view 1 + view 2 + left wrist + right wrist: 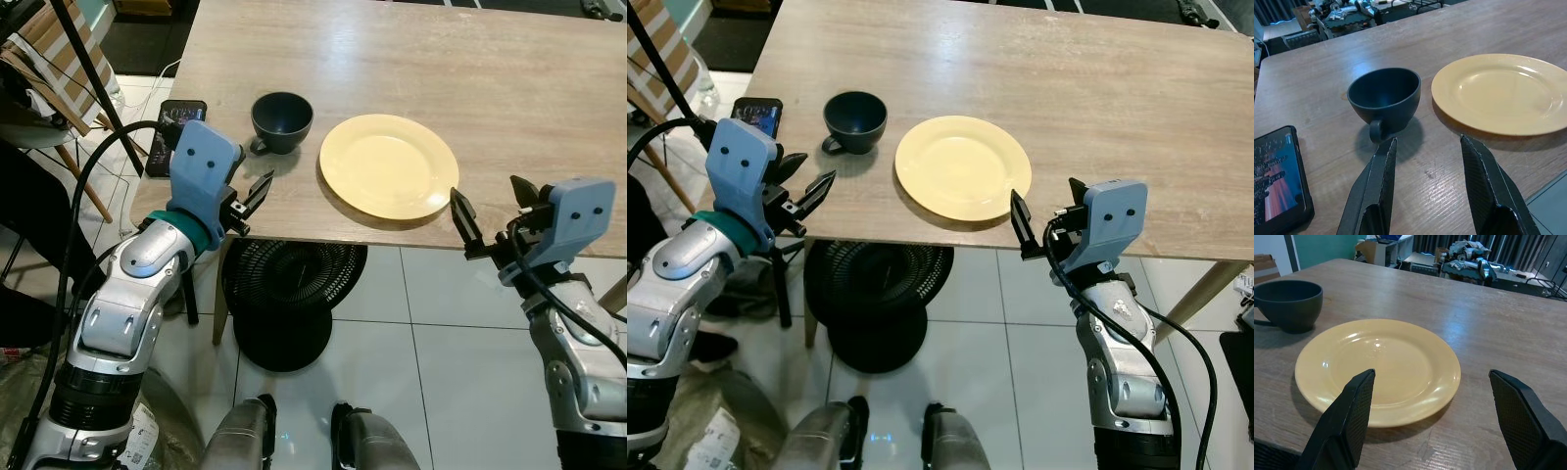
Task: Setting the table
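Note:
A dark blue cup stands on the wooden table near its front edge, handle toward me. A yellow plate lies just to its right, close to the edge. My left gripper is open at the table's front edge, a short way in front of the cup, holding nothing. My right gripper is open just off the table edge, by the plate's front right rim, with nothing between its fingers.
A black phone lies at the table's left edge, beside the cup. Under the table stands a black round fan on the white tiled floor. A wooden chair and a black pole are at the far left.

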Available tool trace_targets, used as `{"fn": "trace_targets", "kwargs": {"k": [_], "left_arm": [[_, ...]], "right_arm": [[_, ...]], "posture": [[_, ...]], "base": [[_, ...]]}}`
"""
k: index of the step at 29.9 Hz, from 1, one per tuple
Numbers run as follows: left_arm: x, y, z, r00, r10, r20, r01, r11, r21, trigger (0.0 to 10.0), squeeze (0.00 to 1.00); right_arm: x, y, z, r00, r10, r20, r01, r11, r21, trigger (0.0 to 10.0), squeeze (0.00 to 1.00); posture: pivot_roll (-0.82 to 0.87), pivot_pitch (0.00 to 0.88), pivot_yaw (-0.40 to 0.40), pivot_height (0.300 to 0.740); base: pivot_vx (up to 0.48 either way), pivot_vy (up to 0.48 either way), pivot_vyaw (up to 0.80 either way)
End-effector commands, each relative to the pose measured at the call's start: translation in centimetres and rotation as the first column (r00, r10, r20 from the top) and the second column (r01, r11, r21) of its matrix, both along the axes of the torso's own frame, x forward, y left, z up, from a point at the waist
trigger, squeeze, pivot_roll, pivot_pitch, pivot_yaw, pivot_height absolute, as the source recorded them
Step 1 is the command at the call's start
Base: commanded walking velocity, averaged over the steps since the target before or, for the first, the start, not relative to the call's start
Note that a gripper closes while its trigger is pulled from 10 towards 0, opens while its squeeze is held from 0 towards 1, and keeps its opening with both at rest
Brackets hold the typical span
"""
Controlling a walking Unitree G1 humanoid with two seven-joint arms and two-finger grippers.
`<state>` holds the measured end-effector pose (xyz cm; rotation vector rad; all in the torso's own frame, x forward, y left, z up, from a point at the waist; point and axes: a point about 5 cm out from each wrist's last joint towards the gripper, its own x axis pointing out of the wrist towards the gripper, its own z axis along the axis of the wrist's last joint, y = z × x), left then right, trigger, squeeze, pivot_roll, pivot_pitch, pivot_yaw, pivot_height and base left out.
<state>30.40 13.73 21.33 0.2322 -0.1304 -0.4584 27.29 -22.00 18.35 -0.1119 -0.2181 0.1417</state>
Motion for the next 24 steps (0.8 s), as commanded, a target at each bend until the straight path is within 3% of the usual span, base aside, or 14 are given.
{"fn": "trace_targets", "kwargs": {"k": [1, 24], "left_arm": [[-0.1, 0.1, -0.5, 1.0, 0.005, -0.012, -0.005, 1.0, 0.002, 10.0, 0.0], [0.07, 0.18, -0.4, 1.0, 0.014, -0.009, -0.014, 1.0, -0.002, 10.0, 0.0]], "right_arm": [[-0.28, -0.31, -0.49, 1.0, -0.02, -0.018, 0.02, 1.0, 0.005, 10.0, 0.0], [-0.14, -0.16, -0.64, 1.0, -0.019, -0.025, 0.019, 1.0, 0.001, 10.0, 0.0]], "posture": [[0.02, 0.084, 0.023, 0.74], [0.01, 0.091, 0.023, 0.74]], "base": [[0.0, 0.0, 0.0], [-0.439, 0.0, 0.0]]}}
